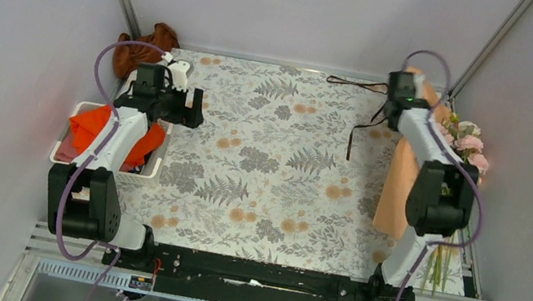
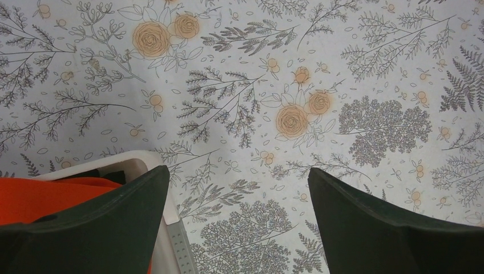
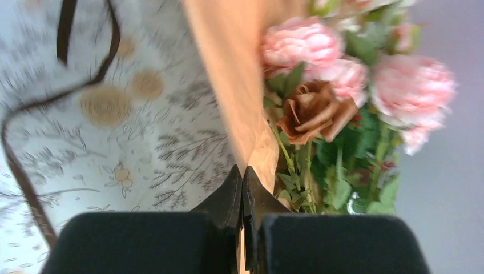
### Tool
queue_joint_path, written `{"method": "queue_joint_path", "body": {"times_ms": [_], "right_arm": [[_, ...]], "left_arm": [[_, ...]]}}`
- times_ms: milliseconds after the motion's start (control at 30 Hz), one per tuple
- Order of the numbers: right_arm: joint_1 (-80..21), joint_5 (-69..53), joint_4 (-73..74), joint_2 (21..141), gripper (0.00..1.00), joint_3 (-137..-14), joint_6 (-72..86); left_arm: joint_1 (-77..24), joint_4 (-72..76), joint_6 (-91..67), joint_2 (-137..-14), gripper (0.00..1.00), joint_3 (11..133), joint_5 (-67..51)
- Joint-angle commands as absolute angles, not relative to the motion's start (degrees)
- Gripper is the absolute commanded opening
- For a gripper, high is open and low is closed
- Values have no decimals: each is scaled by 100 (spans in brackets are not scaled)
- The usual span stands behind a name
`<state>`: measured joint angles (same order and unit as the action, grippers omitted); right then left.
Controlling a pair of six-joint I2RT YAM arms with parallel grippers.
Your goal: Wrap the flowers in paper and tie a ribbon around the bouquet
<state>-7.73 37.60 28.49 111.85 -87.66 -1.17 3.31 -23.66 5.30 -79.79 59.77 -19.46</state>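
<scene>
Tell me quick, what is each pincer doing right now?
Left pincer: open wide, holding nothing.
Right pincer: shut, pinching the edge of the paper beside the flowers.

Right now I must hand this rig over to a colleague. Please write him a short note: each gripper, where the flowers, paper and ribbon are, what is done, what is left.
Left gripper: open, holding nothing, above the table beside the white tray.
Right gripper: shut on the edge of the paper, at the far right.
Flowers: at the table's right edge, beside the paper, not wrapped.
Ribbon: loose on the table, far side, left of the paper.
Done: paper gripped only.
Left: wrap the flowers, then tie the ribbon around them.
</scene>
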Motion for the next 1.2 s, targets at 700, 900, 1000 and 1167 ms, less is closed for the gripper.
{"method": "queue_joint_path", "body": {"times_ms": [700,900,1000,1167], "right_arm": [[-3385,2179,1717,8535,0,-8436,1203],[-4221,1422,-45,9823,1,-7925,2823],[-4555,1035,-68,11098,25,-8975,2994],[-4570,-49,1462,12597,63,-11353,2785]], "left_arm": [[325,-2907,766,-7866,99,6661,-2308],[325,-3014,1002,-7960,99,6804,-1946],[325,-3021,1083,-8051,99,6798,-1714],[325,-3102,1417,-8077,99,6711,-1490]]}}
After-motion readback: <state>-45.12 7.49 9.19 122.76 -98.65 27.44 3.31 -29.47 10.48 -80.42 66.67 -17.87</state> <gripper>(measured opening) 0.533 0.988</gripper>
